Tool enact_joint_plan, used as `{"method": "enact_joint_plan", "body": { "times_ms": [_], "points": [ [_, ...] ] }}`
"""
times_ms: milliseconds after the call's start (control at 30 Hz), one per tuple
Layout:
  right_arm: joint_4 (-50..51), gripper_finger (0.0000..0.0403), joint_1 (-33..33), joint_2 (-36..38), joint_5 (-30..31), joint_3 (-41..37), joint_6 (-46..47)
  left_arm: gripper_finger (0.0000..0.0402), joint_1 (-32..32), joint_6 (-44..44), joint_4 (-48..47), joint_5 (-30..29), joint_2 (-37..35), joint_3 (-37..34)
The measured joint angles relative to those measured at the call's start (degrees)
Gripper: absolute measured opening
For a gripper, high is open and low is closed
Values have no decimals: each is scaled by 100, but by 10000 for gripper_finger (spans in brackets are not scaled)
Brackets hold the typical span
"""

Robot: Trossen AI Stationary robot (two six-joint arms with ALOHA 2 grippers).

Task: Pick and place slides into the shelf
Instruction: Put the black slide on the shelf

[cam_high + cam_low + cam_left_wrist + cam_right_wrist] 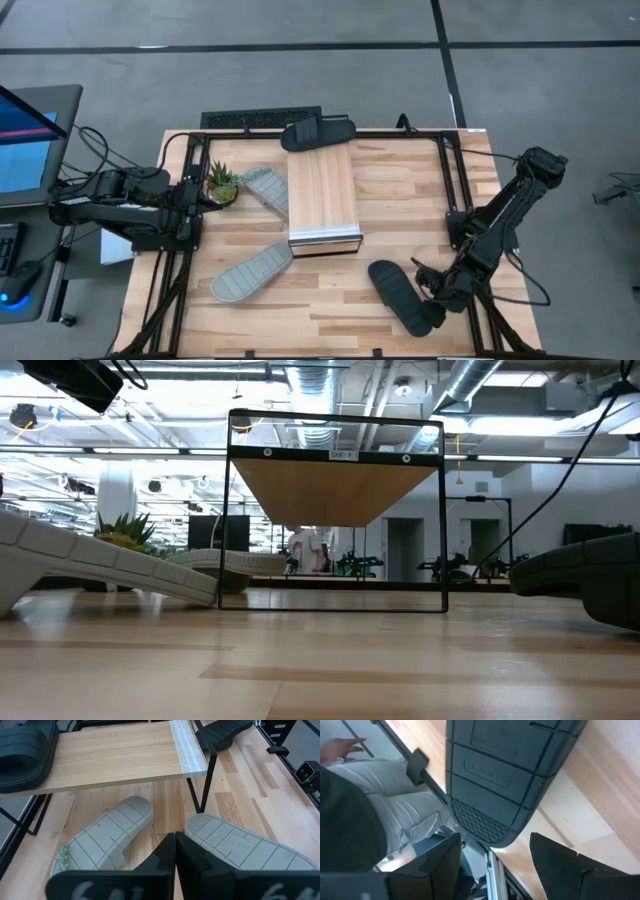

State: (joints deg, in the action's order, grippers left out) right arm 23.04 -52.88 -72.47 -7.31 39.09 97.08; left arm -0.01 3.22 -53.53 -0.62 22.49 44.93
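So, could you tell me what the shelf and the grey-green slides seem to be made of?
The shelf: light wood with visible grain, matte; a silvery, likely metal strip on its front edge. The grey-green slides: probably moulded foam or rubber, matte, with grooved tread soles.

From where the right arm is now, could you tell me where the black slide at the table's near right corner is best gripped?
Probably across the end of the black slide nearest the right hand, coming from the right. It lies sole up, so the strap is underneath. The open fingers already face that end, but need to open wider for the sole to fit between them.
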Motion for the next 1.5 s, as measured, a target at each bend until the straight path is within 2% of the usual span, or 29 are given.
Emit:
{"method": "enact_joint_plan", "body": {
  "times_ms": [433,1067,1500],
  "points": [
    [-530,230,-35,-566,-57,0,-3,0,0,0,1,0,0,0],
    [145,230,-138,-555,11,0,-5,0,-2,0,-1,2,0,-1],
    [48,230,-138,-553,139,0,-16,0,0,0,-1,2,-1,0]
  ]
}}
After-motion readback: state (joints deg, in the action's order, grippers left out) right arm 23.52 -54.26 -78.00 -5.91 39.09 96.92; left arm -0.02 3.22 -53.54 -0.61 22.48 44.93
